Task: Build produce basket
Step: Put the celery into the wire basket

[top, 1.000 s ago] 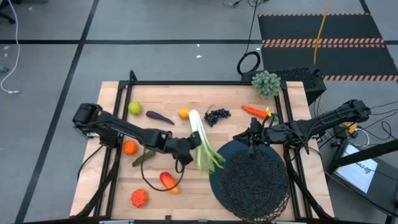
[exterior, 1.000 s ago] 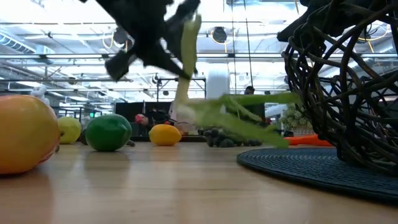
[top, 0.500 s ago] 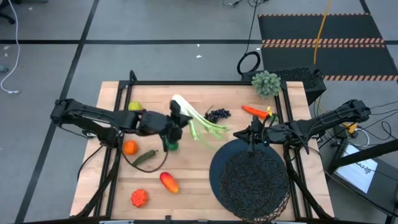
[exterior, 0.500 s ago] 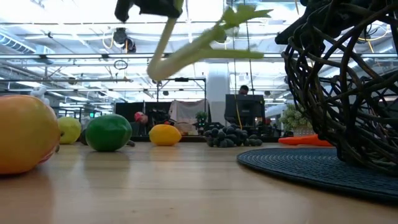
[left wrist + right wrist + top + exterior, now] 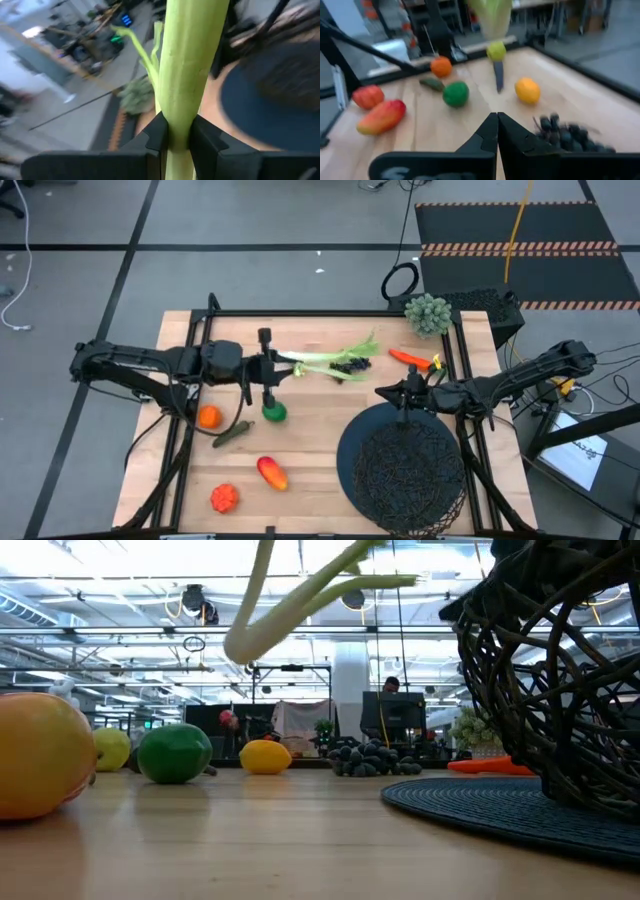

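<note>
**Celery held aloft by left gripper; basket on mat at near right**

Left gripper (image 5: pixel 268 367): over the far-centre of the table, clamped on the celery stalk (image 5: pixel 322 359) near its pale base. The left wrist view shows both fingers (image 5: pixel 156 134) pressed against the sides of the stalk. The celery is clear of the table: in the low view it hangs high in the air, pale end lower and toward the left, leafy end higher and toward the right. From above it lies roughly level, leafy end pointing right over the dark grapes (image 5: pixel 350 365).

Right gripper (image 5: pixel 405 394): at the far edge of the basket (image 5: pixel 410 475), fingers pressed together, holding nothing.

Basket: black wire-mesh bowl sitting on a dark round mat (image 5: pixel 348 452), near right part of the table. No produce can be seen in it.

Produce on the table:
- lime (image 5: pixel 273 412), just near of the left gripper
- orange (image 5: pixel 208 416), left side; pickle (image 5: pixel 232 434) just near and right of it
- mango (image 5: pixel 271 472), near centre
- a red-orange bumpy fruit (image 5: pixel 224 498) at the near left
- carrot (image 5: pixel 410 358), far right, beside the frame rail
- lemon (image 5: pixel 265 756) and eggplant (image 5: pixel 498 75), seen in the low and right wrist views toward the far side

Grey-green bumpy clump (image 5: pixel 427 312) sits at the far right corner.
</note>
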`<state>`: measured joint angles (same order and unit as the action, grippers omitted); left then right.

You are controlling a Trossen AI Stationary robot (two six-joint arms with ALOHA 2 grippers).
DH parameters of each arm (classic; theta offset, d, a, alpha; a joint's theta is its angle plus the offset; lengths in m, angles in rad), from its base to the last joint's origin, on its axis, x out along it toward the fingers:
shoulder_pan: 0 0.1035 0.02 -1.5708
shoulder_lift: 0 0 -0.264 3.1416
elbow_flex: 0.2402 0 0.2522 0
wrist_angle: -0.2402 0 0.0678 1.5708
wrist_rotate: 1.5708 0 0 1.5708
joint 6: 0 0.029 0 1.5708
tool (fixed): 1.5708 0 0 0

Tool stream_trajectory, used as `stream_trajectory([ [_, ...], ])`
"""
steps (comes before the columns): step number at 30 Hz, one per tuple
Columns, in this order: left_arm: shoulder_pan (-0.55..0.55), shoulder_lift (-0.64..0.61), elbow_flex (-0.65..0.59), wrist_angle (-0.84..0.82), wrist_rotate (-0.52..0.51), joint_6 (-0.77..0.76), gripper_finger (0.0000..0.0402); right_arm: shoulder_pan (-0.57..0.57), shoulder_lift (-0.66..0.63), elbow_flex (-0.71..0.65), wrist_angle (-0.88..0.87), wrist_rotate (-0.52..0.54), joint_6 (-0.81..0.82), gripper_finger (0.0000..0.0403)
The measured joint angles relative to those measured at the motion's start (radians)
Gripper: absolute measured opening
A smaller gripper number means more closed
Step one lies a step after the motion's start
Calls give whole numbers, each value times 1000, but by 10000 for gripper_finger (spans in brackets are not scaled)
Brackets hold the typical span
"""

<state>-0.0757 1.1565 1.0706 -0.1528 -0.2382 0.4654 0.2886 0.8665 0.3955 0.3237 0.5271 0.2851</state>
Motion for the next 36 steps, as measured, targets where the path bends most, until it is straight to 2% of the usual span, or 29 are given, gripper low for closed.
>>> stream_trajectory([
  [4, 22, 23, 0, 82, 136, -72, 62, 0, 0, -42, 142, -1, -79, 19],
  [14, 43, 106, 0, 275, 313, -137, 62, 0, 27, -50, 182, -2, -130, 114],
  [22, 43, 208, 0, 431, 333, -163, 62, 1, 121, -50, 415, -1, -227, 176],
  [28, 50, 278, 0, 529, 373, -206, 62, 1, 174, -50, 538, -64, -285, 191],
  [36, 65, 312, 0, 572, 413, -242, 62, 1, 214, -50, 625, -161, -361, 174],
])
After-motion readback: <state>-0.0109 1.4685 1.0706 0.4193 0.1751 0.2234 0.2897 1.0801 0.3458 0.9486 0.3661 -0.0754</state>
